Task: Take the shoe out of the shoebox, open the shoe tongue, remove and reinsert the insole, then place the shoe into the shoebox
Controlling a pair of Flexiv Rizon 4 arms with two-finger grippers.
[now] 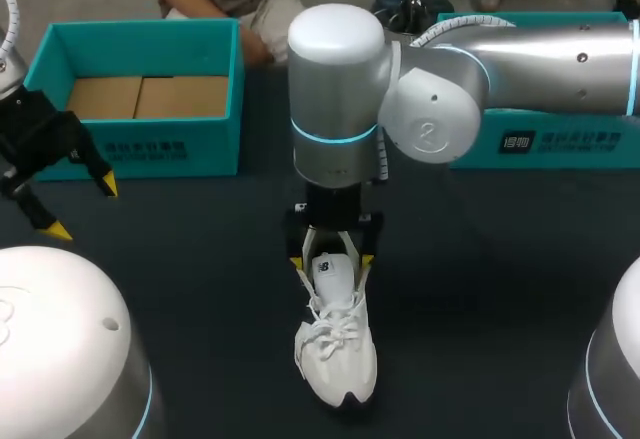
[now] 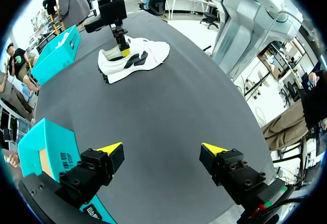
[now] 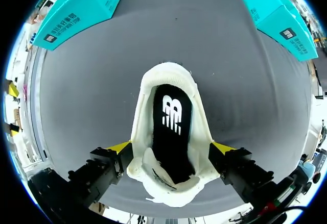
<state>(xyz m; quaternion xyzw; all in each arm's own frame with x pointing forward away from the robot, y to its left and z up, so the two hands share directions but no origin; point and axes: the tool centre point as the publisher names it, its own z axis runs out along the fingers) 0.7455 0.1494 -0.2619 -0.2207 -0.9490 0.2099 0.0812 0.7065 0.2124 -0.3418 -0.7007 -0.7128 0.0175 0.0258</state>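
The white shoe [image 1: 338, 344] lies upright on the dark table, toe towards me, laces tied. My right gripper [image 1: 331, 259] hangs over its heel end, open, with one yellow tip on either side of the collar. In the right wrist view the shoe [image 3: 168, 178] fills the gap between the fingers [image 3: 121, 147], and its black insole [image 3: 172, 127] shows inside. My left gripper [image 1: 84, 209] stands open and holds nothing, at the left, just in front of the teal shoebox [image 1: 150, 144]. Seen from the left wrist, the shoe [image 2: 133, 60] lies far ahead of that gripper [image 2: 161, 148].
The shoebox has brown cardboard on its floor and stands at the back left. A second teal box, open, stands at the back right under my right arm. Bare dark table surrounds the shoe.
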